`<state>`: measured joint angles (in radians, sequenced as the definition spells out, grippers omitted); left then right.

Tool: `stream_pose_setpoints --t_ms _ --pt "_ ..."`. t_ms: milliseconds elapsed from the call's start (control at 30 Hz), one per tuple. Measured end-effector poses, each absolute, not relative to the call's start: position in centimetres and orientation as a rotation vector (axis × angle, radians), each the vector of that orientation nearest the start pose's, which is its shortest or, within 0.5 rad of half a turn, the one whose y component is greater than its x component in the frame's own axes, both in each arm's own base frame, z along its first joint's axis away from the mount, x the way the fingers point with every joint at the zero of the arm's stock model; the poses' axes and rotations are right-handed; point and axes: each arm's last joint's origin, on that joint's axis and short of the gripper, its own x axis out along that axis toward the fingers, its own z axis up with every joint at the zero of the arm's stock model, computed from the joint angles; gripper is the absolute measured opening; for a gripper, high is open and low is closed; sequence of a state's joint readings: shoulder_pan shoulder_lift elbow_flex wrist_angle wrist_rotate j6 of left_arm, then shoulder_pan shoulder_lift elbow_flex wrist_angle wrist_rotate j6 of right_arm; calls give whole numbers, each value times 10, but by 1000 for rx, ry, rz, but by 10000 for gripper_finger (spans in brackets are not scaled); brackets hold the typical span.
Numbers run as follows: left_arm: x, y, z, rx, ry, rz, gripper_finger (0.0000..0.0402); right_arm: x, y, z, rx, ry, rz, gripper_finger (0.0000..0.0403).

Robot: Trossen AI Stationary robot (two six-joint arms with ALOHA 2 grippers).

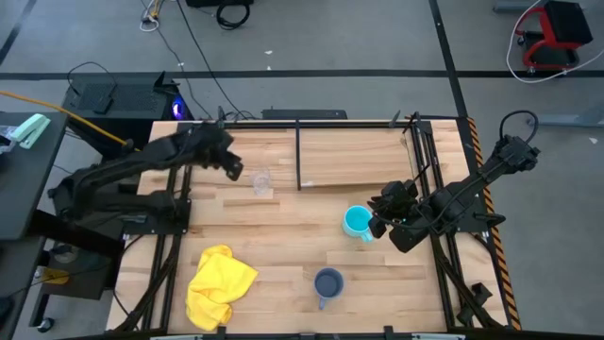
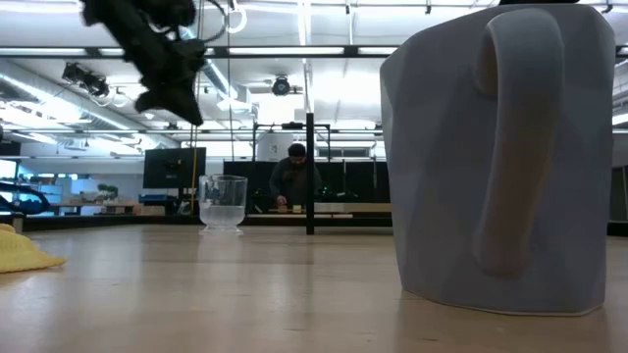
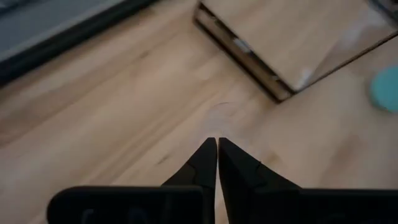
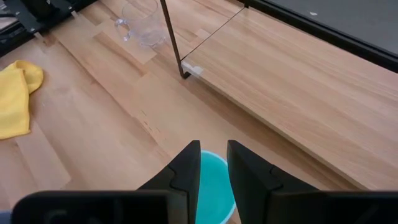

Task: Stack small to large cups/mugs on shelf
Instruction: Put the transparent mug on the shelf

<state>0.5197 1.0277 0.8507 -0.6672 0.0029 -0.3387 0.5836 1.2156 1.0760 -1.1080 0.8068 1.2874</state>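
Observation:
The clear glass cup [image 1: 261,181] stands on the tabletop left of the shelf [image 1: 363,156] and also shows in the low view [image 2: 223,203]. My left gripper [image 1: 232,170] is shut and empty, above and just left of the glass in the high view [image 3: 217,144]. The cyan mug [image 1: 357,222] stands on the tabletop in front of the shelf. My right gripper [image 1: 377,225] is above the mug's right side, its fingers a little apart over the mug [image 4: 214,183]. The grey-blue mug [image 1: 327,283] stands upright near the front edge, and is large in the low view [image 2: 500,157]. My right gripper comes slanting down from the table's right towards the cyan mug's right side. Its own fingers [image 4: 186,168] hide the place, and I cannot tell whether they touch the mug. The mug stands upright on the table.
A yellow cloth [image 1: 219,283] lies crumpled at the front left. The shelf's thin black uprights [image 1: 299,151] stand at its corners. A person [image 2: 294,176] shows in the room beyond the table. There is bare wood between the cloth and the mugs.

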Motion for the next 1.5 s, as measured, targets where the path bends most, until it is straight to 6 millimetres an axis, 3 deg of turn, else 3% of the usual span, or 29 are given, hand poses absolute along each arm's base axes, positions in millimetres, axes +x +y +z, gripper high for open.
stream_pose_setpoints --t_ms 167,333,533,1000,1500 --pt "196 124 271 -588 851 584 38 181 102 293 377 645 -685 87" --pt "213 140 245 -633 1065 595 60 177 109 293 364 650 -648 87" --pt "230 151 219 -646 1167 585 88 176 111 293 360 652 -635 86" --pt "240 158 209 -645 1160 569 117 176 111 293 356 645 -639 86" --pt "259 149 193 -642 1177 542 65 176 111 293 348 647 -638 85"
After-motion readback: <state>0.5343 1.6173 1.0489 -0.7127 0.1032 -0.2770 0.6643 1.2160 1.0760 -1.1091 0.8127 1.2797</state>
